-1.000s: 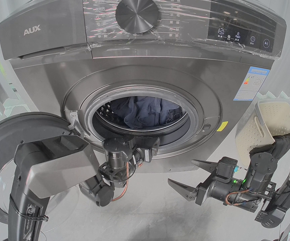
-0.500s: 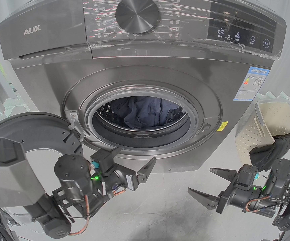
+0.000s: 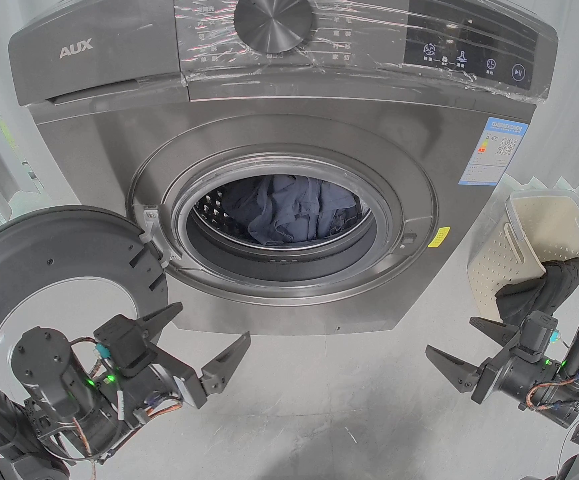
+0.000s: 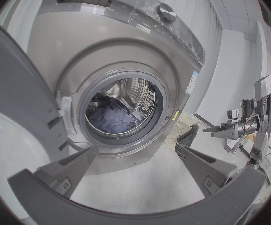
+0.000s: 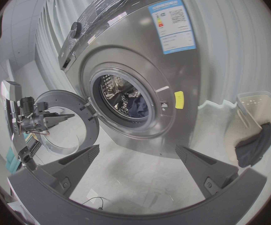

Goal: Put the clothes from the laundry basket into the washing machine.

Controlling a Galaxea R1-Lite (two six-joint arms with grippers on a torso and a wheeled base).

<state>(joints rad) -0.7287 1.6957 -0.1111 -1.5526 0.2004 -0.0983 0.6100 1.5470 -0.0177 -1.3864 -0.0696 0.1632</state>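
Note:
The grey washing machine (image 3: pixel 289 121) stands with its round door (image 3: pixel 56 255) swung open to the left. Blue clothes (image 3: pixel 289 208) lie inside the drum, the same blue clothes (image 4: pixel 110 121) showing in the left wrist view. A cream laundry basket (image 3: pixel 549 228) sits on the floor at the machine's right, with a dark garment (image 3: pixel 543 291) hanging over its rim. My left gripper (image 3: pixel 211 323) is open and empty, low in front of the door. My right gripper (image 3: pixel 451 336) is open and empty, just below and left of the basket.
The open door (image 4: pixel 13 88) stands close beside my left gripper (image 4: pixel 136 147). Bare grey floor (image 3: pixel 343 395) lies between the two grippers. In the right wrist view the basket (image 5: pixel 260 110) and dark garment (image 5: pixel 255 144) are beside my right gripper (image 5: pixel 137 147).
My left gripper has drawn back from the drum opening, up and to the left. My right gripper has moved right, toward the basket. The head view has shifted a little.

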